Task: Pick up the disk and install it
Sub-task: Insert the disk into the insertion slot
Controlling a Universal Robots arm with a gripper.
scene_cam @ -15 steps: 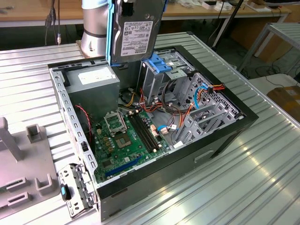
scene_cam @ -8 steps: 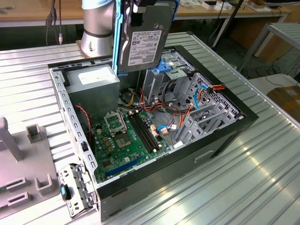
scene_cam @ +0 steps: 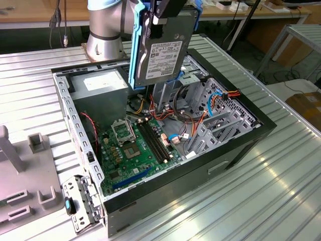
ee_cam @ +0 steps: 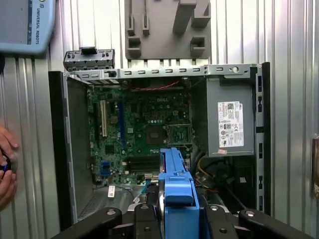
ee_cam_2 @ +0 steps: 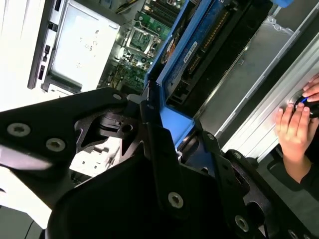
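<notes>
The disk (scene_cam: 160, 55) is a grey metal hard drive with a pale label and a bright blue carrier frame. It hangs upright and slightly tilted above the back of the open computer case (scene_cam: 165, 193). My gripper (scene_cam: 166, 17) is shut on its upper edge. In both wrist views the blue carrier (ee_cam: 177, 186) (ee_cam_2: 175, 122) sits clamped between the black fingers (ee_cam: 142, 214), with the motherboard (ee_cam: 144, 129) below. The silver drive cage (scene_cam: 220, 113) stands in the case toward the exterior view's right, lower than the disk.
The case lies open on a ribbed metal table (scene_cam: 271, 191). Inside are a power supply (scene_cam: 100, 88) and orange and blue cables (scene_cam: 170, 118). A grey fixture (scene_cam: 25, 175) and a metal bracket (scene_cam: 83, 206) lie beside the case. A person's hand (ee_cam_2: 294, 129) rests near the case edge.
</notes>
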